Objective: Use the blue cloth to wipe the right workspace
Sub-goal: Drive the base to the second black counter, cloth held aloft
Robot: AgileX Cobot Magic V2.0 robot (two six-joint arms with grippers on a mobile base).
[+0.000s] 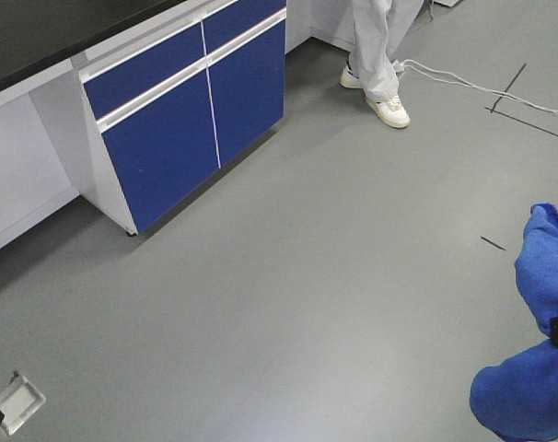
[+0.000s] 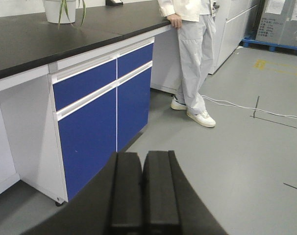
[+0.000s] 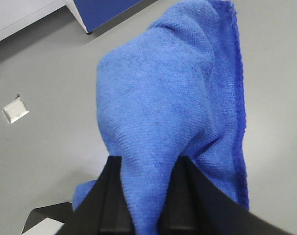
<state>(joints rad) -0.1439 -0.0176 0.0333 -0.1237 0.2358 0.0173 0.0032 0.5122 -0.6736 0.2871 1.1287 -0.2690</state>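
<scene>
Right claw (image 3: 149,186) first: it is clenched on the blue cloth (image 3: 163,98), and the two black fingers (image 3: 114,196) pinch a thick fold of it. From the right wrist view the cloth bulges up and away from the grip, soft and wrinkled. Its darker stitched hem runs down the right edge. Below it is only grey floor (image 3: 45,63), so the cloth hangs in the air and touches no surface.

In the front-facing view the cloth sits at the lower right edge of the frame in two blue lumps. A sliver of black claw shows between them.

Over to the left claw (image 2: 142,159): its pads are pressed flat together with only a thin seam between them, and nothing is held.

Past that claw stands the black counter (image 2: 40,44), long and matte, over a white base with blue cabinet doors (image 2: 99,112). A white plant pot (image 2: 60,11) sits on it, with green leaves trailing over the rim. At the far end is a small black box (image 2: 114,2), cut off by the frame edge. The cloth is well apart from this counter, out over open floor.

A person in pale clothes (image 2: 192,54) stands at the far corner with one hand on the counter edge. A white cable (image 2: 246,108) trails across the floor behind the white shoes. A small pale square plate (image 3: 15,108) lies on the floor to the left.
</scene>
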